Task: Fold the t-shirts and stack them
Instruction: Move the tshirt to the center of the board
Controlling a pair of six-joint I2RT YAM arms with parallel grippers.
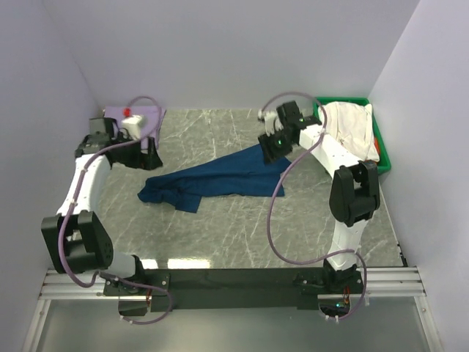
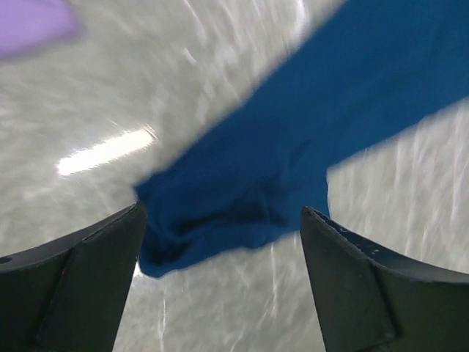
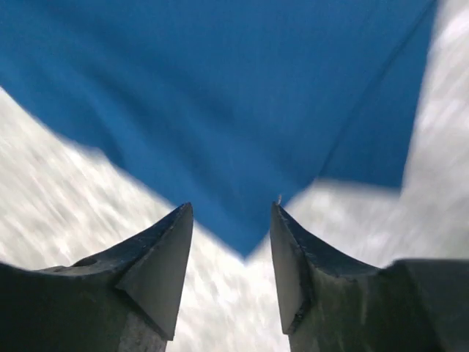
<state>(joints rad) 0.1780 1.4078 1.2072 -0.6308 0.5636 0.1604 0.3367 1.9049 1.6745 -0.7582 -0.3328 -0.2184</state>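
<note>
Right gripper (image 3: 231,211) over corner of navy t-shirt (image 3: 220,95)

Both wrist views are blurred: the navy shirt (image 2: 293,147) has soft edges and runs off the top and right borders, and the table (image 2: 110,110) is streaked. Only a corner of the lavender shirt (image 2: 33,22) shows there. From above, the right arm (image 1: 322,147) covers part of the white shirt (image 1: 352,121) in the green bin (image 1: 385,163); an orange-red one (image 1: 376,143) is a mere sliver.

No text, label, brand, number or sign is legible in any view. The navy t-shirt (image 1: 220,180) presents only plain blue cloth on its visible side, and both wrist views are blurred.
</note>
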